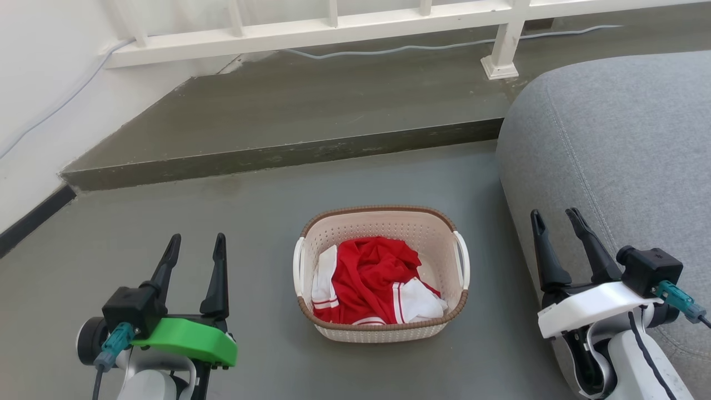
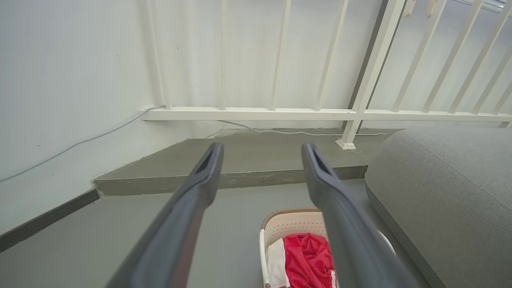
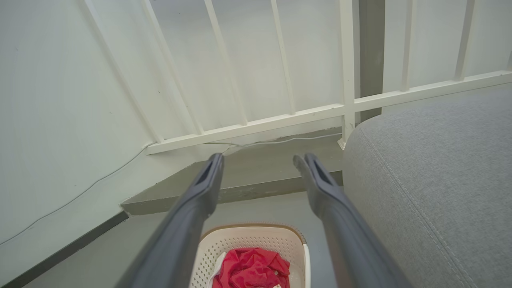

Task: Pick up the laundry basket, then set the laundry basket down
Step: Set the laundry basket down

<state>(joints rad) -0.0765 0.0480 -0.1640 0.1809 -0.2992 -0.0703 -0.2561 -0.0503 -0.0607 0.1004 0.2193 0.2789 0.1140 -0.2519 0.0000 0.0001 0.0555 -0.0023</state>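
Head view has my left jaws low on the left, spread wide and holding nothing, with the dark fingers (image 1: 218,272) pointing away from me above a green wrist cover (image 1: 189,340). My right jaws are low on the right, likewise spread and empty. Their fingers (image 1: 543,253) rise from a white wrist cover (image 1: 589,305) and overlap the rounded edge of the grey sofa (image 1: 611,139); I cannot tell whether they touch it.

The laundry basket (image 1: 380,332) stands upright on the grey floor (image 1: 166,222) between my two arms, apart from both. Its white handles (image 1: 462,261) face left and right, and a red garment (image 1: 369,278) lies crumpled inside with white cloth. Bare floor lies open between the left fingers and the basket. On the right, a narrower strip of floor separates the basket from the sofa.

Beyond the basket the floor meets a raised concrete step (image 1: 278,105), and a white railing (image 1: 333,25) runs behind it with a pale cable (image 1: 389,50) along its foot. A white wall (image 1: 39,83) with black skirting (image 1: 33,219) closes the left side.

Both wrist views show the basket (image 2: 288,226) (image 3: 248,244) low in the frame, partly behind my own fingers.
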